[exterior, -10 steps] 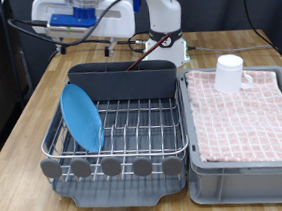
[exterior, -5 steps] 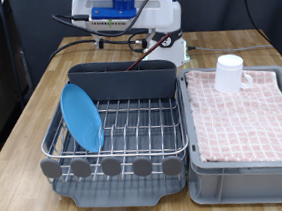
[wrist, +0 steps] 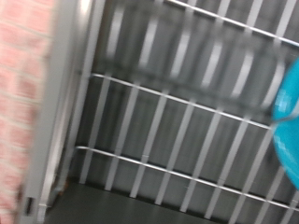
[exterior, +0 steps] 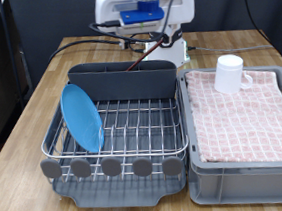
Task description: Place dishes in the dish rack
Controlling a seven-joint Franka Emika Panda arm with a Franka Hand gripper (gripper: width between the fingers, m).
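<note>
At the exterior view's bottom, nearest the camera, a row of round grey end caps (exterior: 111,167) closes the front of the dish rack (exterior: 133,124), a silver wire grid sitting on a dark grey tray on a wooden table (exterior: 22,117). Just beside the rack, toward the view's right, stands a grey bin (exterior: 246,172) lined with a pink checked cloth (exterior: 244,109). Inside the rack, at its left end, a light-blue plate (exterior: 82,116) stands on edge, leaning between the wires. Behind the grid, a tall grey caddy (exterior: 123,79) spans the rack's back; something thin and dark shows above its rim, too small to identify. A white mug (exterior: 229,74) sits upside down on the cloth at the bin's far corner, well apart from the rack. Farther back, at the view's top, the arm's white and blue hand section (exterior: 139,5) hangs above the table behind the caddy, with black cables trailing below it. The gripper's fingers can be made out only dimly in the exterior view, and the wrist view shows none, but the jaws are open, and nothing is seen held. The wrist view, blurred, looks down on the rack wires (wrist: 177,112), with a patch of blue plate (wrist: 286,93) and the pink cloth (wrist: 23,84) at opposite edges.
</note>
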